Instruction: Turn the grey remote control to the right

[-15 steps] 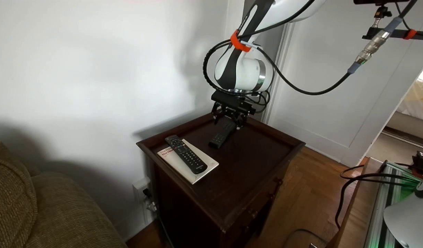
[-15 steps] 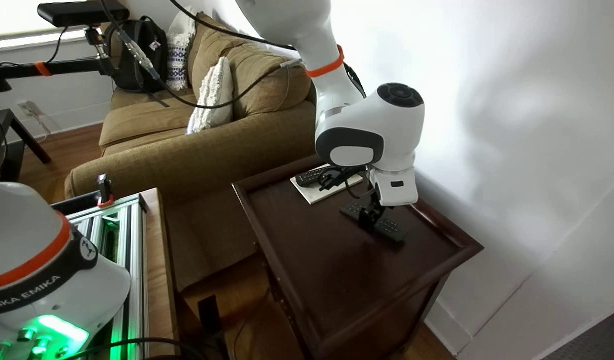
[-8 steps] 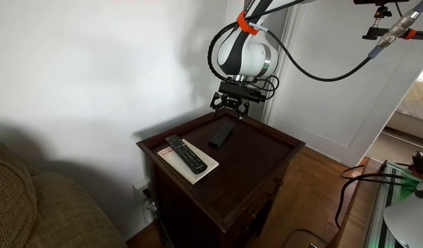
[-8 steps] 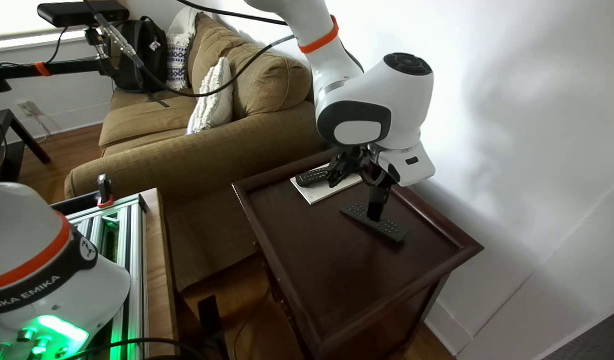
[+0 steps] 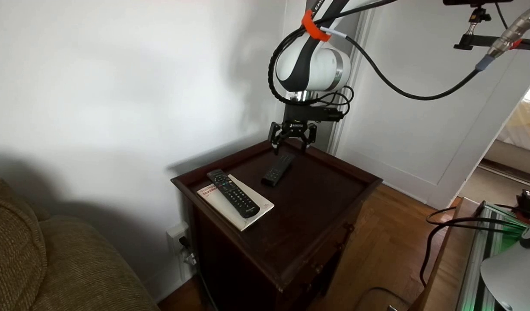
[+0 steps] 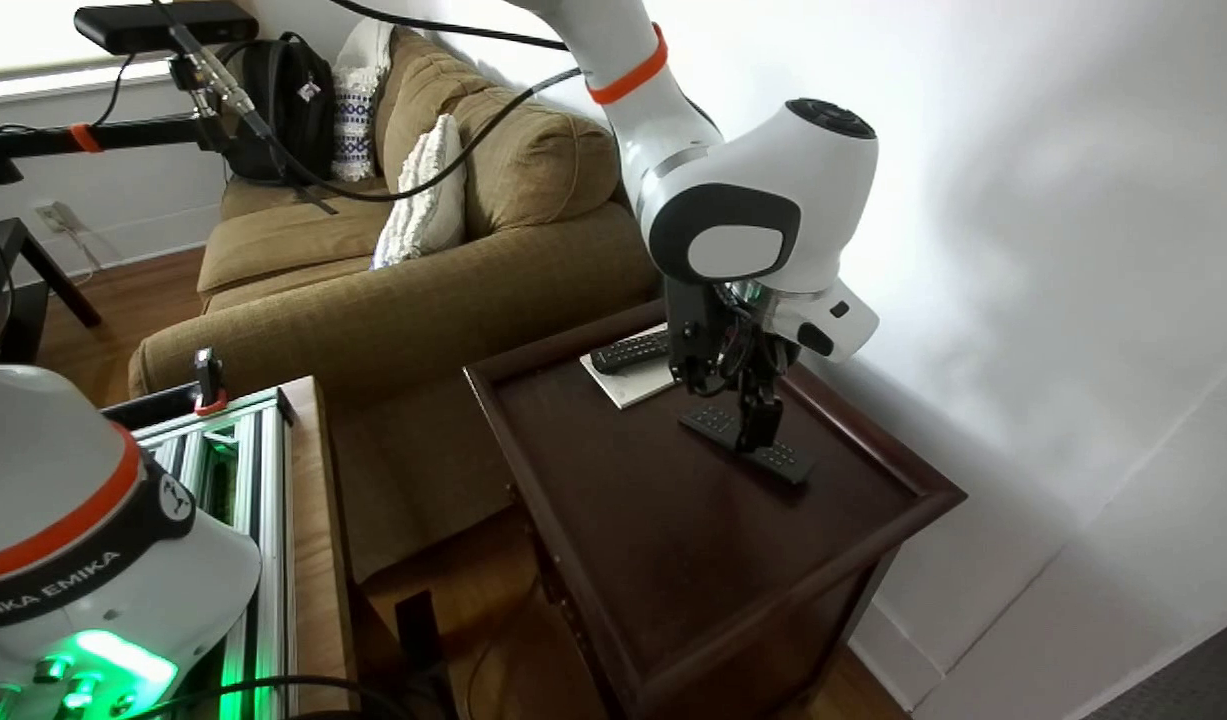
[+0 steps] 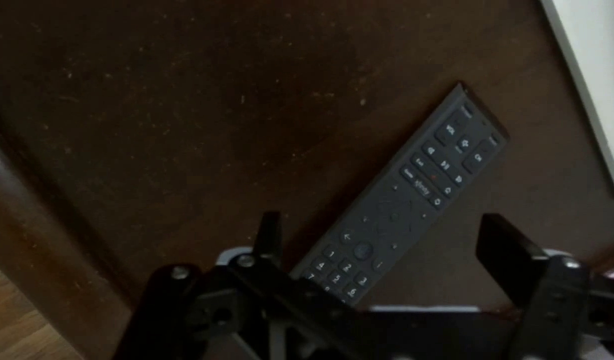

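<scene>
The grey remote control (image 5: pixel 277 169) lies flat on the dark wooden nightstand top (image 5: pixel 316 203), set at a slant. It also shows in an exterior view (image 6: pixel 711 420), partly behind a gripper finger. In the wrist view the grey remote (image 7: pixel 392 215) runs diagonally, its number-key end hidden behind the gripper. My gripper (image 5: pixel 290 149) is open and empty above the far end of the remote, pointing down. In the wrist view the open gripper (image 7: pixel 379 227) has its fingers apart on both sides of the remote, not touching it.
A longer black remote (image 5: pixel 233 193) lies on a white booklet (image 5: pixel 259 201) beside the grey remote. A raised rim (image 6: pixel 873 450) runs round the nightstand top. The wall stands close behind it. A sofa (image 6: pixel 423 290) stands alongside.
My gripper has risen from down at the grey remote to above it, and the wrist has turned. The remote lies in the same place.
</scene>
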